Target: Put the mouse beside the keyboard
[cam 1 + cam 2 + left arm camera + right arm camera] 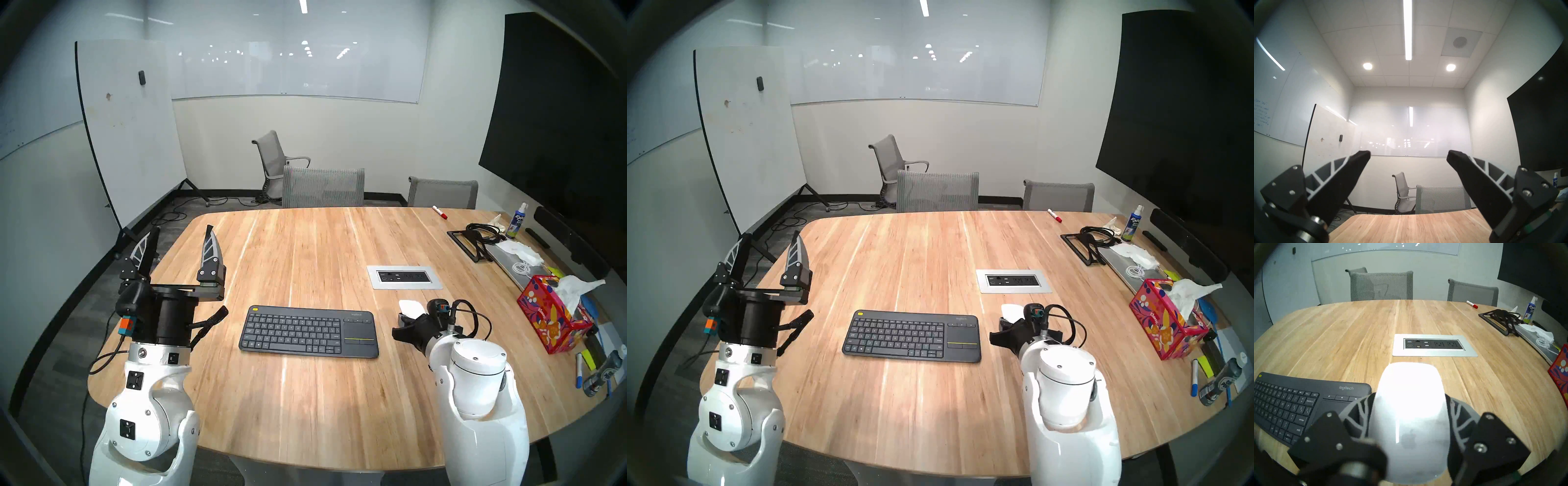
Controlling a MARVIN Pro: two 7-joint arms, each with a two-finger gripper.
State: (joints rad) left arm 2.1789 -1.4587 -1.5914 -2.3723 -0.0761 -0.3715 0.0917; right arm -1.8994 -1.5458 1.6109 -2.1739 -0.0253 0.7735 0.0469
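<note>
A pale wood-grain counter [305, 244] with rounded corners fills a small meeting room; grey mesh chairs [324, 186] stand at its far edge, a rolling whiteboard [129, 135] leans on the left and a dark wall screen [556, 118] hangs on the right; a silver power panel [1434, 344] is set into the wood just beyond the right jaws, and a bright patterned tissue box [551, 315] sits to their right amid markers, cables and a spray bottle [517, 220].

The right gripper [1410, 412] reaches low over the counter, angled forward and downward; its jaws are clenched on the mouse [1410, 405], one finger on each side of the glossy white shell, whose front end juts out ahead of them; the mouse is held up clear of the wood.

The keyboard [308, 331] lies flat to the left of those jaws, its touchpad end nearest them, close but apart from the mouse.

The left gripper [181, 239] is raised above the counter's left edge, tilted upward toward the far wall; its jaws are spread wide and grasp nothing.
</note>
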